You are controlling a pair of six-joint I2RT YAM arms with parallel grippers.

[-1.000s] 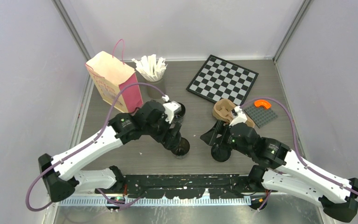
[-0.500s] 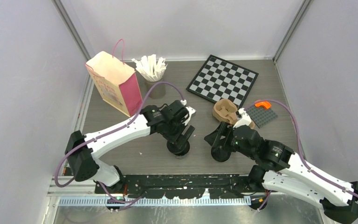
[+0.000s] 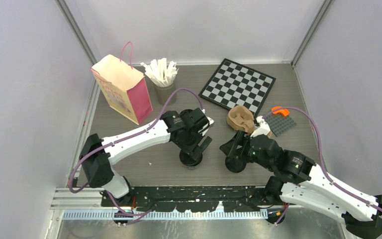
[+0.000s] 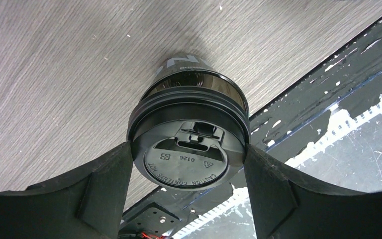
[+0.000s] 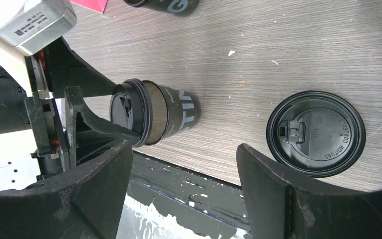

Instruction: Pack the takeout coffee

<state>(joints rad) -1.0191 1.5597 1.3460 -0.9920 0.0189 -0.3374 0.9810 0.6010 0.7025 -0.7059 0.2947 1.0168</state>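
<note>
The table (image 3: pixel 144 169) is lying beneath both sets of jaws, the pink paper bag (image 3: pixel 124 94) is standing well beyond the left gripper (image 4: pixel 188 145), and the brown carrier (image 3: pixel 240 118) is sitting just past the right gripper (image 5: pixel 183 147).

Trouble, I am judging, is most likely coming from where the left fingers (image 4: pixel 104 189) are bearing: only on the lid (image 4: pixel 186 162), at the very top of the upright black cup (image 4: pixel 191 92). A lift from there is risking the lid popping off and the cup dropping; a harder squeeze is risking a buckled rim. The grippers are also working close together, so a careless swing is risking a knock.

The left jaws are standing wide, straddling the lid, a finger meeting its rim on each side with no gap showing; whether they are clamping I cannot tell. The right jaws are gaping wide and holding nothing, a loose black lid lying just beyond one fingertip, not between them.
</note>
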